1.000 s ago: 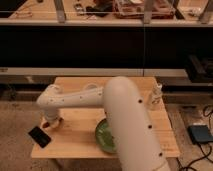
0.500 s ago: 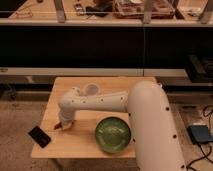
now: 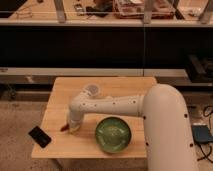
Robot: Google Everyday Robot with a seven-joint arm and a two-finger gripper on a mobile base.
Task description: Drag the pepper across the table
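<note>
Arm swung rightward since half-second ago. Tool point(image 3: 74, 126) low over front-left desk point(image 3: 127, 85), now beside green bowl point(image 3: 113, 134). Pepper point(image 3: 65, 128) at tool tip, farther from black phone point(image 3: 39, 136). Tool opening: cannot tell.

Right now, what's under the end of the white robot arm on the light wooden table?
A slim red pepper pokes out left of the gripper on the light wooden table. The pepper's other end is covered by the gripper.
</note>
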